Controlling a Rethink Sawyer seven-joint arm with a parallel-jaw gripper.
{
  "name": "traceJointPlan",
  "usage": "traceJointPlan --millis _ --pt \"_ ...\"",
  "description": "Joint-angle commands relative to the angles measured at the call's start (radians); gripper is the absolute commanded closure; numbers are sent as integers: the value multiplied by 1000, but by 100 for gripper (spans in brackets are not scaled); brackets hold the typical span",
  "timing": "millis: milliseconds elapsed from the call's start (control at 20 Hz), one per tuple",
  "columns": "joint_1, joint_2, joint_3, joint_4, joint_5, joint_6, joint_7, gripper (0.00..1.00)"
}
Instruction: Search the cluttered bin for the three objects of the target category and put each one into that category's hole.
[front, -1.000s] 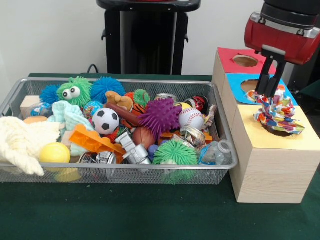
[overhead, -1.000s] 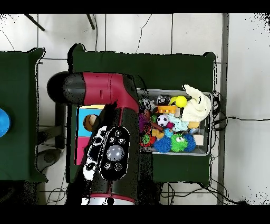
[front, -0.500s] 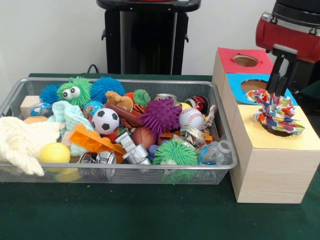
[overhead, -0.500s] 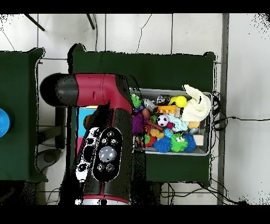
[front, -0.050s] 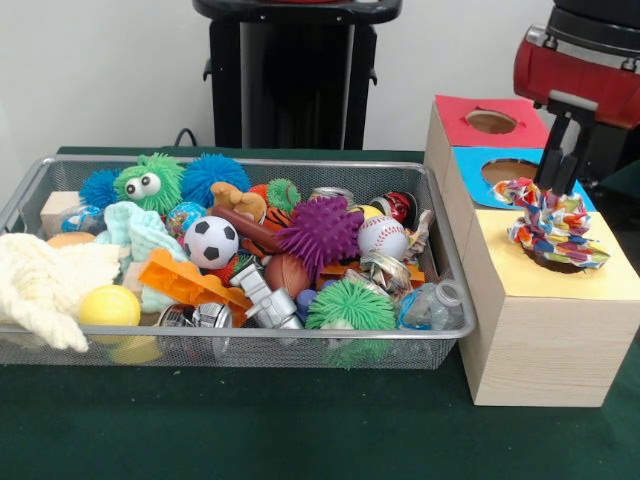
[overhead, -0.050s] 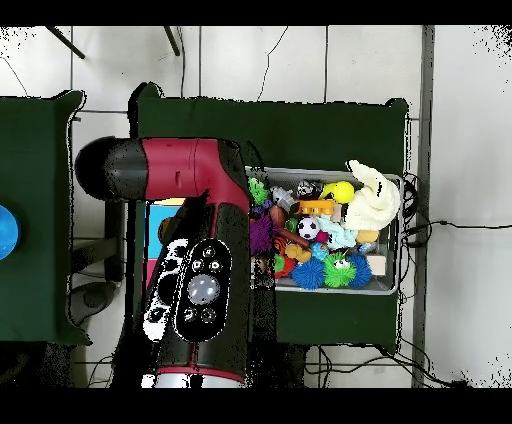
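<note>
Here, rope toy (front, -0.050s: 553, 226) over yellow hole, claw (front, -0.050s: 558, 165) above, crowded bin (front, -0.050s: 440, 262) beside.

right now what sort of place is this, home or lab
Most likely a robotics lab or test bench, not a home: a red and black robot arm works at a green-covered table, beside a wire mesh bin crammed with toys and a wooden sorting box with coloured, holed tops.

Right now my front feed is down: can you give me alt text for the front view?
A multicoloured rope toy sits over the hole of the yellow-topped box section, with the gripper just above it. Left of the box, a wire bin holds jumbled toys, including a soccer ball and a purple spiky ball.
</note>
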Motion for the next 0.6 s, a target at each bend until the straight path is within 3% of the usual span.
traceJointPlan --millis 50,300,600 --pt "-25 81 54 -11 -59 -30 25 100" --pt "-22 142 40 -52 -83 -96 33 100" --pt "-5 153 22 -60 -96 -106 21 100"
